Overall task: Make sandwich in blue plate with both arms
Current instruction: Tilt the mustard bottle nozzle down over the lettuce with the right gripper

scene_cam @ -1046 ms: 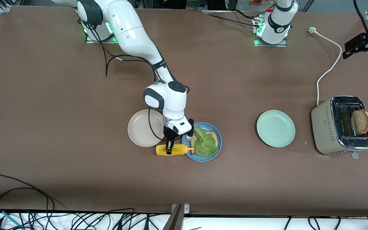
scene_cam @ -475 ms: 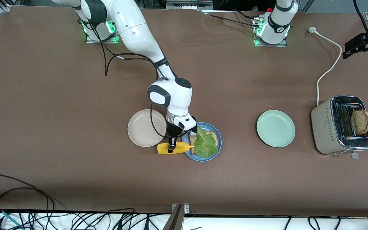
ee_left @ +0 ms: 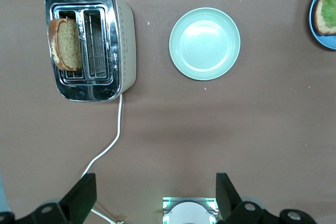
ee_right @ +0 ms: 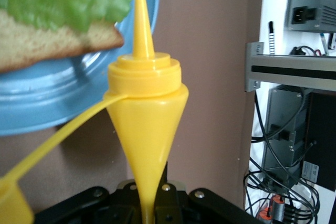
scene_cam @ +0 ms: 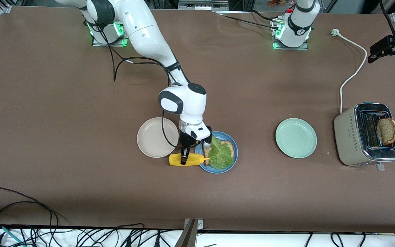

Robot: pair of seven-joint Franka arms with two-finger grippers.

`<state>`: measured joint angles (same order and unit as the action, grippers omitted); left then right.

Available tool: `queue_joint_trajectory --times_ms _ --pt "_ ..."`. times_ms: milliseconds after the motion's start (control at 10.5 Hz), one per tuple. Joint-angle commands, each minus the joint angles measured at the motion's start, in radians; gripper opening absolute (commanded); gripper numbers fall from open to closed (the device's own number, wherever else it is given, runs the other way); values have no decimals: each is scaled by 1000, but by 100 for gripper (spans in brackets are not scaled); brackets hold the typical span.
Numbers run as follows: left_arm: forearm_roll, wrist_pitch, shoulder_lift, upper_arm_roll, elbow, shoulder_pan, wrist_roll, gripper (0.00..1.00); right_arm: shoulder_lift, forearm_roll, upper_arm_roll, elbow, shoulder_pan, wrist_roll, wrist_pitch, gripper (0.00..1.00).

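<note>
Yellow plastic fills my right wrist view: the squeeze bottle point(ee_right: 144, 124) points its uncapped nozzle at the blue plate point(ee_right: 63, 98), its cap dangling on a strap. In the front view I see the right gripper point(scene_cam: 183, 160) clenched on this squeeze bottle point(scene_cam: 187, 160), which lies on its side, its tip reaching over the rim of the blue plate point(scene_cam: 233, 156).

On that plate rests one bread slice point(scene_cam: 229, 146) with the lettuce leaf point(scene_cam: 220, 154) spread across it, covering most of the slice. The cream-white plate point(scene_cam: 154, 137) sits just beside the blue plate, toward the right arm's end of the table. The mint-green plate point(scene_cam: 296, 138) sits well apart from the blue plate, toward the left arm's end.

Still farther that way from the blue plate stands the toaster point(scene_cam: 353, 137), with the second bread slice point(scene_cam: 387, 130) upright in one slot and a white cord point(scene_cam: 351, 75) trailing from it.

My left arm waits raised above its base; the left wrist view looks down on the toaster point(ee_left: 123, 40), and the left gripper point(ee_left: 155, 203) hangs released, its fingers point(ee_left: 81, 198) spread wide with nothing between them.
</note>
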<state>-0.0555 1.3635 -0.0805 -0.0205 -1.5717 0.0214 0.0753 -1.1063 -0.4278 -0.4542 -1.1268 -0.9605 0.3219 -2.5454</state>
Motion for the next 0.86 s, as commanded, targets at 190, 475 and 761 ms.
queue_joint_trajectory --times_ms 190,475,761 --pt "3 -18 8 -1 25 5 17 100 104 168 -11 13 -24 -37 157 0" --pt "3 -18 8 -1 25 9 18 100 263 272 2 -30 -23 -3 296 0" --pt "3 -20 10 -1 25 11 18 100 498 454 -1 -224 -20 129 365 0"
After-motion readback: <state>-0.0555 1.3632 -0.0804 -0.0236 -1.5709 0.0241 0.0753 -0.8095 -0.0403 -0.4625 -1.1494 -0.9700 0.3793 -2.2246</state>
